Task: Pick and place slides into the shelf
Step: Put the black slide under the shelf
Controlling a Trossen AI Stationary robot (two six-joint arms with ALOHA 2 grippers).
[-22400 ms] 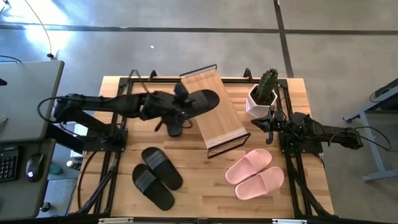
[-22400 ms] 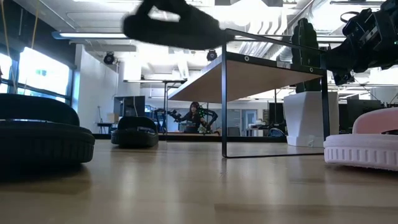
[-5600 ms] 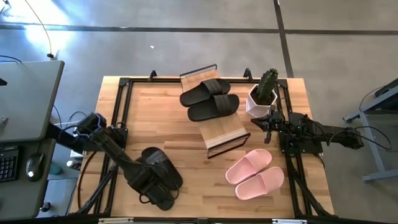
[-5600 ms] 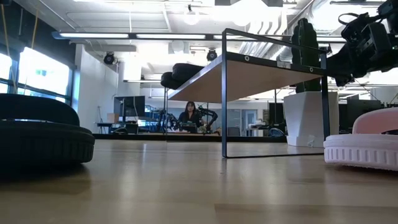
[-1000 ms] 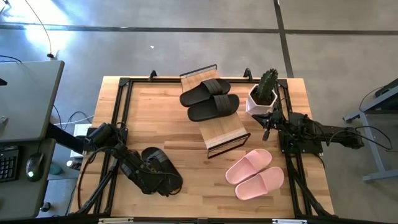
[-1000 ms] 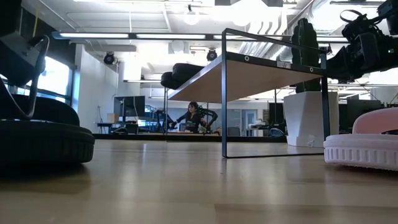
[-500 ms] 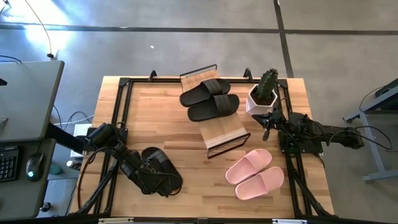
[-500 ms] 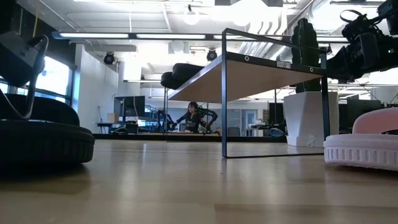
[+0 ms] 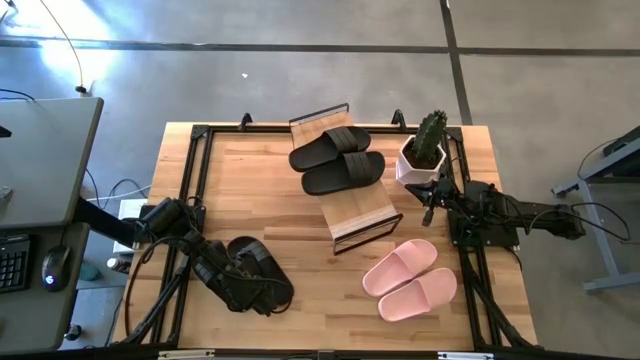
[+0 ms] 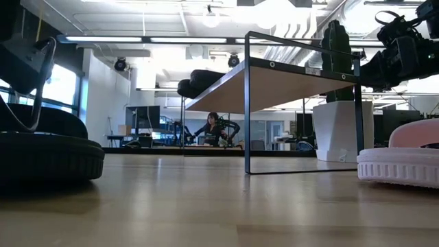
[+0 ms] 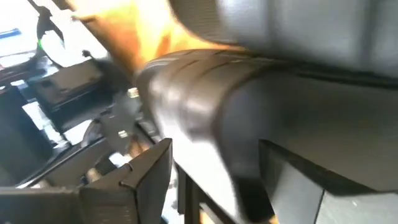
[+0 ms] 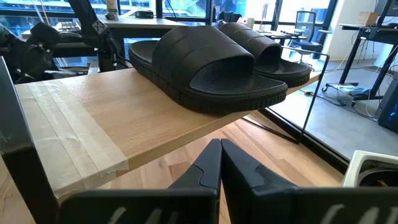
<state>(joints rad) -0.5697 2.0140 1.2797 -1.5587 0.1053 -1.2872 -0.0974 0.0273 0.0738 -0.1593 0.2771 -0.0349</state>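
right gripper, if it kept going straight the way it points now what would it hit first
Most likely the shelf: the shut right gripper points at the edge of its top board, just below the black slides resting there. Depth is hard to judge.

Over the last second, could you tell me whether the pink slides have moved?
No. The pink slides lie at the same spot in front of the shelf, near the right gripper.

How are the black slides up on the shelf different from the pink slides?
The black slides are dark, while the pink slides are pale. The black slides sit raised on the shelf, while the pink slides lie on the table in front of it. The black slides are near the cactus pot; the pink slides are near the table's front edge. Both are pairs lying side by side with their straps up.
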